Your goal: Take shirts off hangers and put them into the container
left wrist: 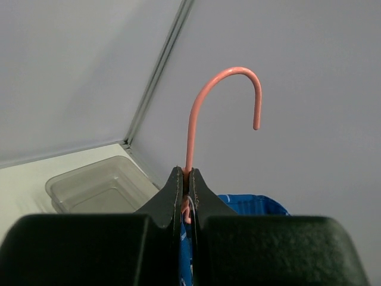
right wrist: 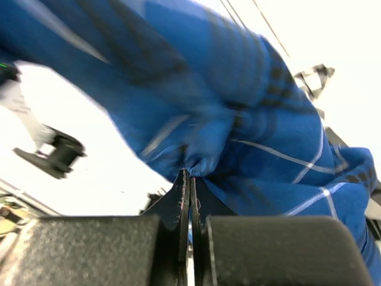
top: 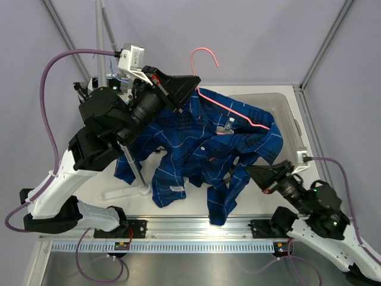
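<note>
Nearest the arm bases, the right end effector (top: 250, 171) is clenched on a bunched fold of the royal-blue plaid shirt (top: 199, 152); its wrist view shows the fingertips (right wrist: 181, 179) pressed together, with cloth gathered right at their tips and the rest of the shirt (right wrist: 256, 125) spreading up and away from them. Left of this end effector, the shirt hangs in loose folds, its lower edges draping down toward the tabletop (top: 92, 182) around the slanted white pole of a rack stand (top: 136, 173). Farther back and higher, the left end effector (top: 191, 84) is clamped on the neck of the pink hanger (top: 226, 105), jaws pressed against the wire just below the hook (left wrist: 229, 71), which rises free above the fingertips. From this grasp, the hanger's shoulder wire runs down to the right through the shirt's collar, and blue cloth (left wrist: 253, 204) shows just beneath the fingers. Beyond the right end effector and to the right of the left one, the see-through container (top: 284, 106) sits at the far right of the tabletop, the shirt's upper edge overlapping its near rim.
</note>
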Available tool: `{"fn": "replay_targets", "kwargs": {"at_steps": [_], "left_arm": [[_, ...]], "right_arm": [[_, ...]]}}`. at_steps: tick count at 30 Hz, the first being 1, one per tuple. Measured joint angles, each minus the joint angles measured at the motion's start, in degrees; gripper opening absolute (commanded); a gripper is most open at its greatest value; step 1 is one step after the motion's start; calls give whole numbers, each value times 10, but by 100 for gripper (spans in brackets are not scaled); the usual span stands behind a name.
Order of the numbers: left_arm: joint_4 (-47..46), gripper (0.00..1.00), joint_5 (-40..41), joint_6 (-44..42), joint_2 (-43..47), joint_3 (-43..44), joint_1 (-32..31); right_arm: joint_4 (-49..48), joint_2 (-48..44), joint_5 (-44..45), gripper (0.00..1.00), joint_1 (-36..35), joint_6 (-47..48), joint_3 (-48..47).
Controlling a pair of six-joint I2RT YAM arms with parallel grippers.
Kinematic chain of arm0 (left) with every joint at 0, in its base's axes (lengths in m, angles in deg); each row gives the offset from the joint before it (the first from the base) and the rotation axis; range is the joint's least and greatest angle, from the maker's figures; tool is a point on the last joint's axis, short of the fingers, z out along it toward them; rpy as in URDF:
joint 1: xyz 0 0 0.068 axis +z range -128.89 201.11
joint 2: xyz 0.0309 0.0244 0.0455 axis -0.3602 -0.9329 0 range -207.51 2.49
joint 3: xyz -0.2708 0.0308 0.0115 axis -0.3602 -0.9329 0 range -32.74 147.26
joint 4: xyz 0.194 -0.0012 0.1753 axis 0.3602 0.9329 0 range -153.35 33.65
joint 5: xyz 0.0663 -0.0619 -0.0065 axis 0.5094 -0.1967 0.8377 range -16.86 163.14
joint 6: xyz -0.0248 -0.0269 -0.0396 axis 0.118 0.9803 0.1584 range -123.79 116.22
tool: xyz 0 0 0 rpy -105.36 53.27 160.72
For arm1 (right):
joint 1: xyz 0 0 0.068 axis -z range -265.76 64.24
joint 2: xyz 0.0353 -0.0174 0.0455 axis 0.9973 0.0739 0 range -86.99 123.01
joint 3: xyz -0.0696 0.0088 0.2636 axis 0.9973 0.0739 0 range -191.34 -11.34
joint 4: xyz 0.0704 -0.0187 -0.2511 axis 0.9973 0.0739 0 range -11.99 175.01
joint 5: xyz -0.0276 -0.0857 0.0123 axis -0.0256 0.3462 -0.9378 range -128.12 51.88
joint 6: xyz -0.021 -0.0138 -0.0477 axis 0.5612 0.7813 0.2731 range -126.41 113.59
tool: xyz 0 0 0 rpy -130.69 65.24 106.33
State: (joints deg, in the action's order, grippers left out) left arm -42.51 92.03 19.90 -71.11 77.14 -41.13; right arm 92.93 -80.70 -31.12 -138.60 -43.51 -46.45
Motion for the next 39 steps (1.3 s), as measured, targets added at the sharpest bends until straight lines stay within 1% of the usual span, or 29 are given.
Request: {"fn": "replay_targets", "kwargs": {"at_steps": [2, 5, 10, 12, 15, 18, 22, 25, 28, 31, 34, 39], "left_arm": [[-11, 0, -12, 15, 0, -5, 0], [-13, 0, -41, 42, -2, -7, 0], [-31, 0, -86, 85, -11, -7, 0], [-56, 0, -101, 110, -16, -7, -2], [-81, 0, -117, 131, -19, -7, -6], [-88, 0, -124, 140, -22, -3, -7], [-74, 0, -132, 135, -38, 29, -7], [-57, 0, -152, 122, -45, 55, -7], [-49, 0, -186, 110, -37, 56, -7], [-40, 0, -224, 106, -11, 23, -7], [-25, 0, -259, 103, 28, -28, -7], [35, 0, -276, 87, 104, -93, -7]], "right_arm": [[-32, 19, -3, 0, 0, -2, 42], [-105, 99, -16, 0, 0, -7, 71], [-256, 261, -45, 0, 0, -19, 74], [-302, 319, -62, 0, 0, -23, 68], [-345, 395, -83, 0, 0, -29, 52], [-357, 424, -97, 0, 0, -30, 37], [-335, 385, -89, 0, 0, -21, 31], [-269, 327, -62, 0, 0, 3, 8], [-190, 299, -28, 0, 0, 36, -47], [-118, 297, 18, 0, 0, 76, -120], [-56, 310, 81, 0, 0, 119, -185], [7, 334, 183, 0, 0, 184, -250]]}}
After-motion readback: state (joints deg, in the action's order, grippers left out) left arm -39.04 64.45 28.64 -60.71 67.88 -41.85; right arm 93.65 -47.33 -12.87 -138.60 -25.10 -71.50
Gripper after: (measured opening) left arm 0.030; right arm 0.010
